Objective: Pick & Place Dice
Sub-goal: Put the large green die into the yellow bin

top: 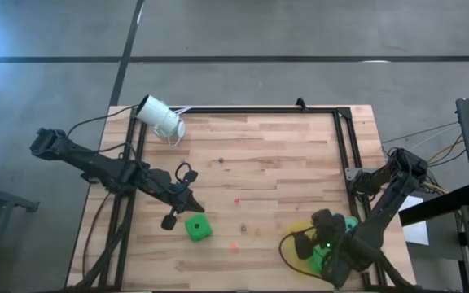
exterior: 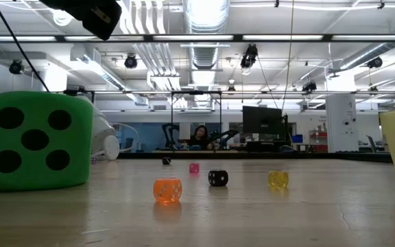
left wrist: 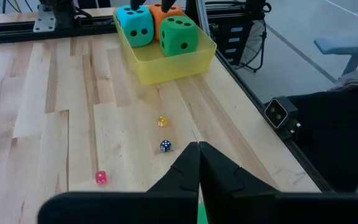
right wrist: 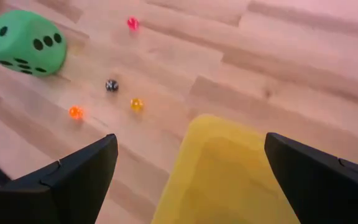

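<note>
Your left gripper (top: 194,203), fingers pressed together, hovers just at 11 o'clock of the loose green die (top: 198,227), a soft rounded cube on the pale wood-plank table (top: 283,155). Your right gripper (top: 320,244), fingers spread wide, hangs over the translucent yellow bin (left wrist: 166,65) at the table's 5 o'clock. The bin holds the teal die (left wrist: 135,27), the orange-red die (left wrist: 165,10), partly hidden, and another green die (left wrist: 179,35).

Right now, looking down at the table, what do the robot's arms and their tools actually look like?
Both arms are dark, nearly black, built of slim jointed segments. The left tool ends in two tapering fingers, with a black cable looping beside it. The right tool has two broad, dark, wedge-shaped fingers; a small green light glows on that arm, and thin cables trail from its base. No markings are readable.
</note>
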